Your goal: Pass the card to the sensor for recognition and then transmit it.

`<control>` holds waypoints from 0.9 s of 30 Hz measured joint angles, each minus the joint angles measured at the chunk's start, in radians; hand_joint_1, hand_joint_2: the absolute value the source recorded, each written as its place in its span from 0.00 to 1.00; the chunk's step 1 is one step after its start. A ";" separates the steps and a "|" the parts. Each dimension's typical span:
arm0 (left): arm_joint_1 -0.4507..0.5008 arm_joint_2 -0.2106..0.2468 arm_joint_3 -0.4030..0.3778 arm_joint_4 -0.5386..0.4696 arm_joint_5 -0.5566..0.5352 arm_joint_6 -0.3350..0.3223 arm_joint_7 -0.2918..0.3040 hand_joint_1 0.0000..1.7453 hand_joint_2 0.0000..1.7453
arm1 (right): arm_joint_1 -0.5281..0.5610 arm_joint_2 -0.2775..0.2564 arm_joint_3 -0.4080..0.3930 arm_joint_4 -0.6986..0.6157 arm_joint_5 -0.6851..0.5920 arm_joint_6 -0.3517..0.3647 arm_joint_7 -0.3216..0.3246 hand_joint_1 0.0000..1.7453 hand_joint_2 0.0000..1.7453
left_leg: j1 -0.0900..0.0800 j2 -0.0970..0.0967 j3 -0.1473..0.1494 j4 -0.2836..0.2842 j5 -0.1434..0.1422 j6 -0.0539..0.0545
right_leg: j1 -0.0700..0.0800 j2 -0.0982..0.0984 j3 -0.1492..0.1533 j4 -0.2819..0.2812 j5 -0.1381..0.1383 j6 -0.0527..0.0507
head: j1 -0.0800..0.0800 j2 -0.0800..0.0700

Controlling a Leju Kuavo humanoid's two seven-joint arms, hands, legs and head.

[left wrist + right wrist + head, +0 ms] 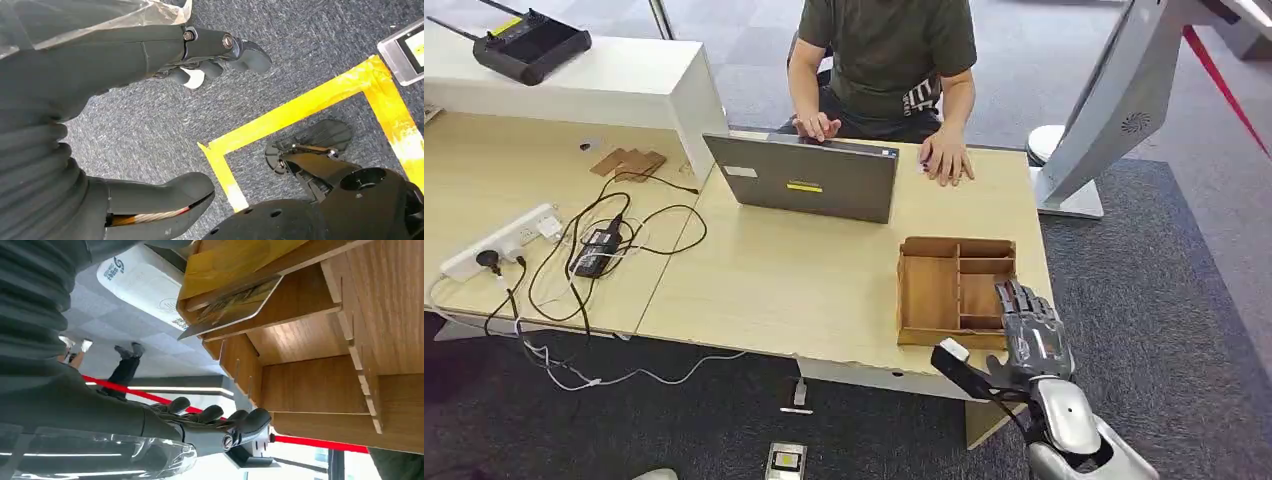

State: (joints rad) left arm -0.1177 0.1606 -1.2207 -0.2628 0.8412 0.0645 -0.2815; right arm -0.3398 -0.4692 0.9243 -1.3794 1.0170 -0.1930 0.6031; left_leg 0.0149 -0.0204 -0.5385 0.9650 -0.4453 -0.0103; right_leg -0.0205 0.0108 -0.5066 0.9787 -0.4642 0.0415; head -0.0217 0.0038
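Your right hand [1031, 335] sits at the near right corner of the wooden organizer [954, 290], fingers apart and stretched along its right wall, thumb out to the left, holding nothing. In the right wrist view the card [235, 307] is propped up at the outer wall of that organizer, one corner sticking out past the rim; where that is in the head view you can't tell. The left hand [210, 55] hangs down over the carpet by a line of yellow tape [300, 107], fingers open and stretched out, nothing in it.

No grasp yet, so the pick is likely the step in hand.

Risks from here:
- The card is thin and close to the wood; fingers may slide over it and fail to get hold of an edge.
- The organizer is at the worktop's [804, 280] near right edge; a push from the hand could shove it or tip it off.
- The dividers are tight, so fingers may jam against them.
- A person [884, 60] works at a laptop [809, 180] on the far side; a wide swing could reach them.

Sensor location: can't tell.
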 joint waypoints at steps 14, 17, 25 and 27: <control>-0.001 0.000 0.000 0.000 0.000 0.000 0.003 0.00 1.00 | 0.000 0.005 -0.009 0.002 0.014 0.002 0.002 0.00 1.00 | 0.000 0.000 0.000 0.000 0.000 0.000 | 0.000 0.000 0.000 0.000 0.000 0.000 | 0.000 0.000; -0.001 0.000 0.000 0.000 0.000 0.000 0.003 0.00 1.00 | 0.000 0.008 -0.011 0.002 0.015 0.002 0.002 0.00 1.00 | 0.000 0.000 0.000 0.000 0.000 0.000 | 0.000 0.000 0.000 0.000 0.000 0.000 | 0.000 0.000; -0.002 0.000 0.000 0.000 0.000 -0.002 0.003 0.00 1.00 | 0.000 0.016 -0.016 0.011 -0.013 0.040 0.004 0.96 1.00 | 0.000 0.000 0.000 0.000 0.000 0.000 | 0.000 0.000 0.000 0.000 0.000 0.000 | 0.000 0.000; -0.002 0.000 0.000 0.000 0.000 -0.002 0.003 0.00 1.00 | 0.000 0.019 -0.016 0.018 -0.024 0.047 0.004 0.96 1.00 | 0.000 0.000 0.000 0.000 0.000 0.000 | 0.000 0.000 0.000 0.000 0.000 0.000 | 0.000 0.000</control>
State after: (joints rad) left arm -0.1194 0.1610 -1.2211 -0.2628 0.8412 0.0629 -0.2785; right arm -0.3399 -0.4501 0.9083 -1.3615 0.9926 -0.1465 0.6069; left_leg 0.0149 -0.0203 -0.5385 0.9650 -0.4453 -0.0103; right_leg -0.0205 0.0108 -0.5066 0.9787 -0.4642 0.0416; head -0.0217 0.0038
